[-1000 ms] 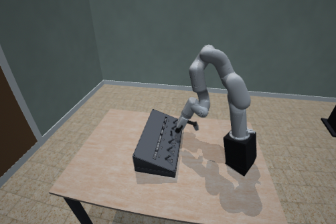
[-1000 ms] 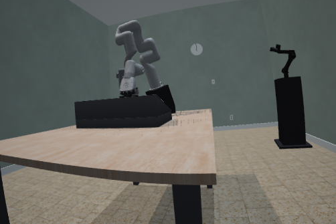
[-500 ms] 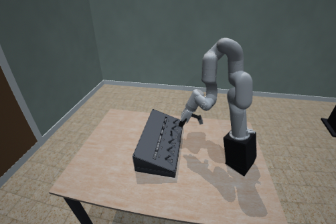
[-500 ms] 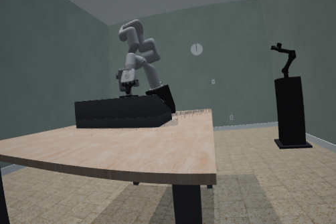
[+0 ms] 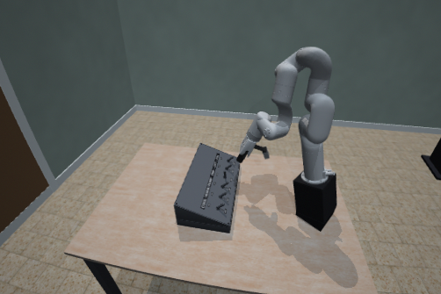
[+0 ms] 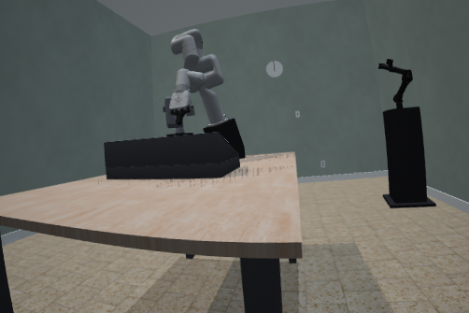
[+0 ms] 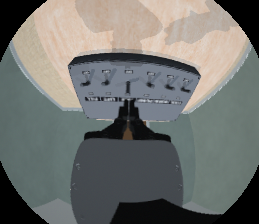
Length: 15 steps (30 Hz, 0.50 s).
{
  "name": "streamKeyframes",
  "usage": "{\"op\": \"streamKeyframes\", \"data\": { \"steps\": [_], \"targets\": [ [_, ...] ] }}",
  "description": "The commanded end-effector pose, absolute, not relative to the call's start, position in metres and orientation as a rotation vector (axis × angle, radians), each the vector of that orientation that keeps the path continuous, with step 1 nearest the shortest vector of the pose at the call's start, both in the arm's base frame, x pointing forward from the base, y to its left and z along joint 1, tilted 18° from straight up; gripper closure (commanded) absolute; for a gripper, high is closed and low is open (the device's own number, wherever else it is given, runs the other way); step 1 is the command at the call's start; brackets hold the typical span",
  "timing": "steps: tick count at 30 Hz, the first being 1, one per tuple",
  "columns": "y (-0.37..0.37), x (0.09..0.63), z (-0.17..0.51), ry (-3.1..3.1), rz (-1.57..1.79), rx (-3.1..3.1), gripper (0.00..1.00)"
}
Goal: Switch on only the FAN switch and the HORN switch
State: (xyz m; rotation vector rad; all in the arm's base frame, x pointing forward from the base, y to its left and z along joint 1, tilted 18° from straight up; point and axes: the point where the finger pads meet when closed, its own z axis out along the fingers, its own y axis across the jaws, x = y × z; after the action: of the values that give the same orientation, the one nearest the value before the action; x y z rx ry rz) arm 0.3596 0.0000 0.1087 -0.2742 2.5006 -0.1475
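Note:
A dark wedge-shaped console (image 5: 199, 187) (image 6: 163, 154) (image 7: 102, 106) stands on the wooden table (image 5: 132, 226) (image 6: 187, 213). A row of several toggle switches (image 5: 226, 187) (image 7: 135, 80) runs along its lower edge, with a strip of labels (image 5: 210, 180) (image 7: 135, 98) beside them; the labels are too small to read. My gripper (image 5: 240, 157) (image 6: 177, 129) (image 7: 128, 105) is shut and empty. Its tips are at the far end of the switch row in the top view. In the wrist view they point at the middle of the row, just short of the label strip.
The arm's black base (image 5: 314, 200) (image 6: 226, 134) stands on the table right of the console. A black pedestal with a small camera arm (image 6: 404, 157) stands on the floor at the right. Walls close the room behind and to the left.

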Motion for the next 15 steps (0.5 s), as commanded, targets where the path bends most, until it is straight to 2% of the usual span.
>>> {"op": "streamKeyframes", "data": {
  "steps": [1,5,15],
  "targets": [
    [0.002,0.360,0.111,2.522,-0.173,-0.268,1.00],
    [0.012,0.360,0.112,2.516,-0.167,-0.268,1.00],
    [0.123,0.326,0.083,2.511,-0.161,-0.270,1.00]
  ]
}}
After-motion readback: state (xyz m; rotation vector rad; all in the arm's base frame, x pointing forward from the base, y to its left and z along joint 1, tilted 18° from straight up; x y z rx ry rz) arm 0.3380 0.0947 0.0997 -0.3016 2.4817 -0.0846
